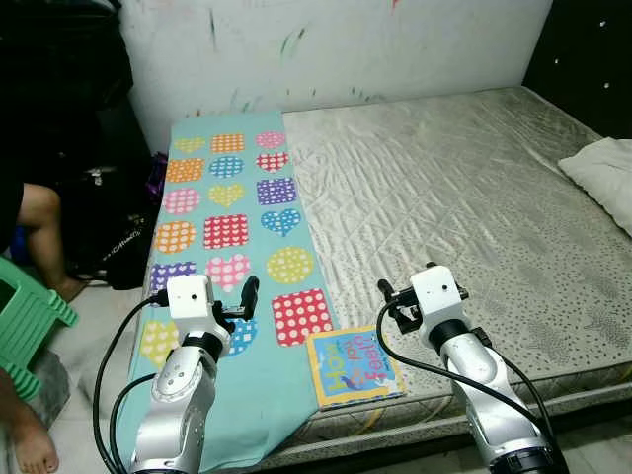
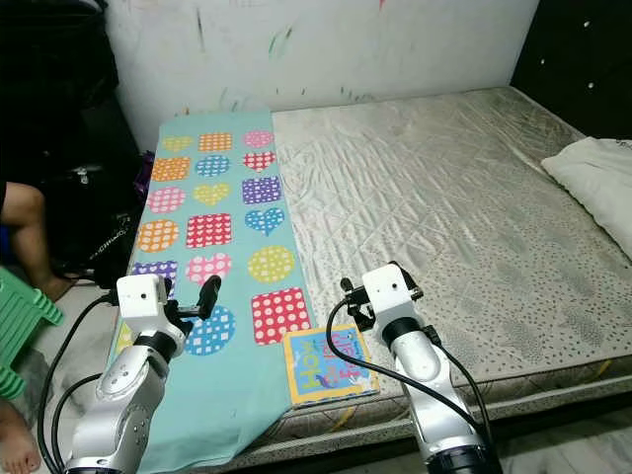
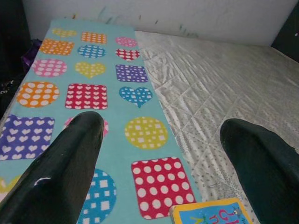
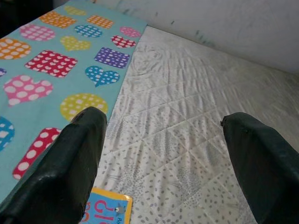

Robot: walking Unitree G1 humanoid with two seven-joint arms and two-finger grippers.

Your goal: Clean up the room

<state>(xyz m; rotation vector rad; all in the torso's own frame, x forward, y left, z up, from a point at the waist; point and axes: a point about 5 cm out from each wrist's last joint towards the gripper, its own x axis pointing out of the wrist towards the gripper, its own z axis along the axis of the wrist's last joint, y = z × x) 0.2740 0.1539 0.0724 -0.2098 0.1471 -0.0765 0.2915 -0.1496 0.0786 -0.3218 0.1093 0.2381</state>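
**Book at the mattress's near edge, between two spread grippers**

A book (image 1: 355, 366) with a yellow border and blue cover lies flat at the near edge of the mattress (image 1: 474, 188), its left side overlapping the edge of a teal blanket (image 1: 232, 217) printed with dotted hearts, circles and squares. The left gripper (image 1: 245, 301) hovers above the blanket, to the left of the book and a little nearer the robot, its fingers (image 3: 70, 163) spread wide and holding nothing. The right gripper (image 1: 390, 299) hovers to the right of the book and a little nearer the robot, fingers (image 4: 74, 158) likewise spread and holding nothing. The book sits between the two and farther from the robot than either.

The blanket runs along the mattress's left side from the white wall (image 1: 336, 44) to the near edge, where it hangs over. A pillow (image 1: 604, 176) lies at the far right edge. Left of the bed, a person's leg (image 1: 41, 232) and a green stool (image 1: 28, 321) stand on the floor beside a dark bag (image 1: 104, 222). The wide quilted middle of the mattress lies bare.
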